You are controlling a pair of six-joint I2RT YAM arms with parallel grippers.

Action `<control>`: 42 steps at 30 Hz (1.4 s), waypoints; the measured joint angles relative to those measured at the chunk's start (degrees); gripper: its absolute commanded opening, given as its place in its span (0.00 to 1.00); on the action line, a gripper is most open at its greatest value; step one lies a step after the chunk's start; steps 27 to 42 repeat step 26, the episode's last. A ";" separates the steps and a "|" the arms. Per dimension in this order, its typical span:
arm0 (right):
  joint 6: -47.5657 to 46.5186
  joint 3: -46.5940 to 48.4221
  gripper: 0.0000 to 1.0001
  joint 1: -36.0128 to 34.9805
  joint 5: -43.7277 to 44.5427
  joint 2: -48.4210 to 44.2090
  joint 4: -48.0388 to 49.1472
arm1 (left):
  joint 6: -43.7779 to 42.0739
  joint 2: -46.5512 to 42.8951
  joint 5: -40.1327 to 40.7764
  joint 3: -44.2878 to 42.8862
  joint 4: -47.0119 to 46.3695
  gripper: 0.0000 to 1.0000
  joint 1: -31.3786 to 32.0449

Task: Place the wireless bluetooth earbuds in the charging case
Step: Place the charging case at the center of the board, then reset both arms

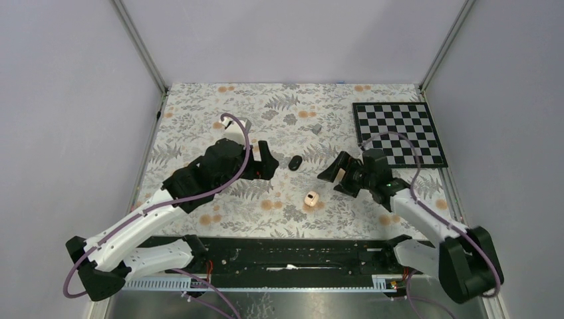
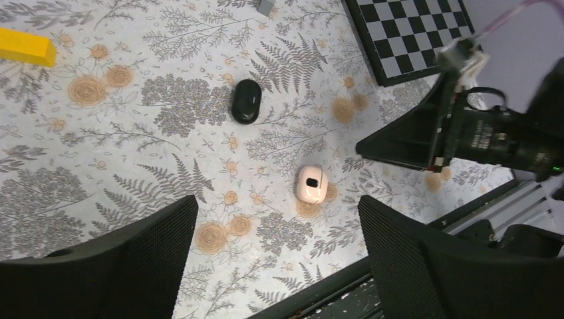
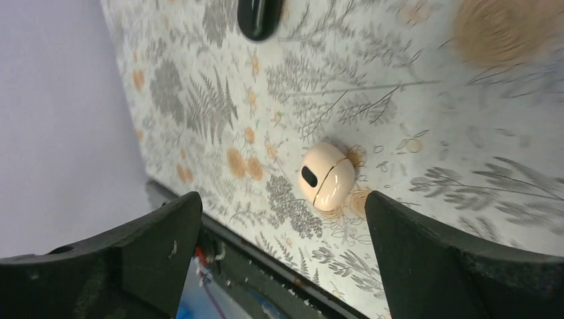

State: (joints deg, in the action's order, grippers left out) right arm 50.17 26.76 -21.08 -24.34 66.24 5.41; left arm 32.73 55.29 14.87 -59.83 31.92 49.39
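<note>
A black oval pod (image 1: 294, 162) lies shut on the flowered cloth between my two grippers, and shows in the wrist views (image 2: 246, 101) (image 3: 259, 16) too. A cream rounded case (image 1: 310, 197) with a seam and a dark oval mark lies shut nearer the front edge (image 2: 310, 184) (image 3: 327, 176). I cannot tell which of the two is the charging case. The earbuds are out of view. My left gripper (image 1: 266, 163) (image 2: 276, 212) is open and empty, left of the pod. My right gripper (image 1: 332, 176) (image 3: 281, 199) is open and empty, right of the pod and above the cream case.
A small grey block (image 1: 316, 128) (image 2: 265, 6) lies farther back. A checkerboard (image 1: 399, 133) (image 2: 412, 33) covers the back right of the table. A yellow block (image 2: 25, 46) lies at the left. The black rail (image 1: 286, 252) runs along the near edge.
</note>
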 measured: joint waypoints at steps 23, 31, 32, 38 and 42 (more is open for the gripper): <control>-9.05 22.40 0.99 0.02 47.47 -29.81 -56.54 | -0.57 -2.32 7.91 0.09 1.70 0.99 -0.04; -8.68 22.27 0.99 0.02 47.67 -29.92 -57.00 | -0.07 -4.24 9.53 0.63 1.33 0.99 -0.04; -8.68 22.27 0.99 0.02 47.67 -29.92 -57.00 | -0.07 -4.24 9.53 0.63 1.33 0.99 -0.04; -8.68 22.27 0.99 0.02 47.67 -29.92 -57.00 | -0.07 -4.24 9.53 0.63 1.33 0.99 -0.04; -8.68 22.27 0.99 0.02 47.67 -29.92 -57.00 | -0.07 -4.24 9.53 0.63 1.33 0.99 -0.04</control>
